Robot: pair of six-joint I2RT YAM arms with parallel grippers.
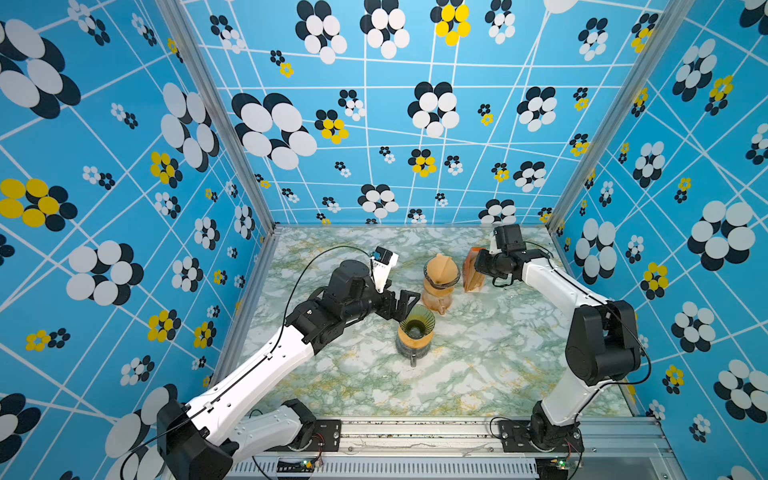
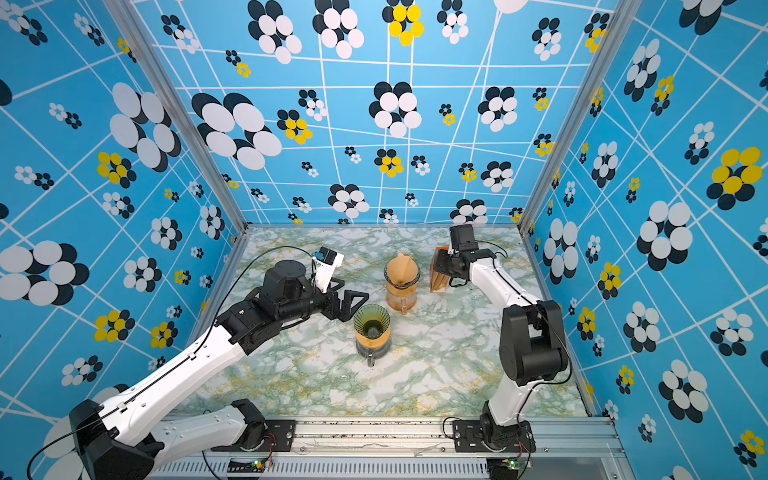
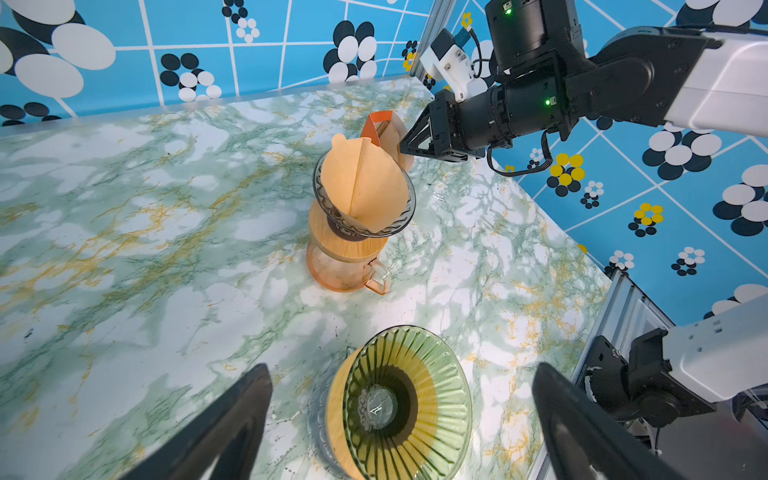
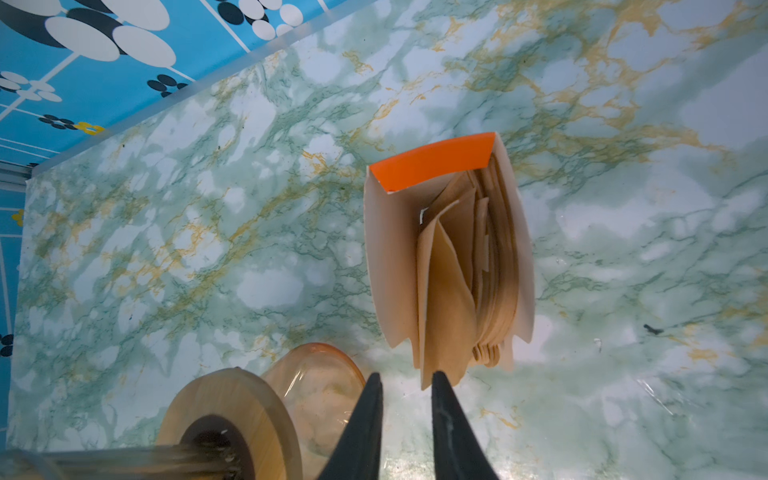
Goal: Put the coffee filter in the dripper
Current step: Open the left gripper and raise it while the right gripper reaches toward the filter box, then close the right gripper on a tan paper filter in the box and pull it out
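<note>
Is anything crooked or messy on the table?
Yes. The paper filter in the dripper on the orange jug sits lopsided, poking well above the rim. In the open filter box, one sheet sticks out past the rest. Nothing spilled.

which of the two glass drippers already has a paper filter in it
The smoky clear glass dripper on the orange glass carafe: a brown paper cone filter sits in it. The green ribbed glass dripper is empty.

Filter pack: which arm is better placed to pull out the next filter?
Right. The right gripper is at the pack, jaws narrowly apart beside a filter; the left gripper stands open by the green dripper.
</note>
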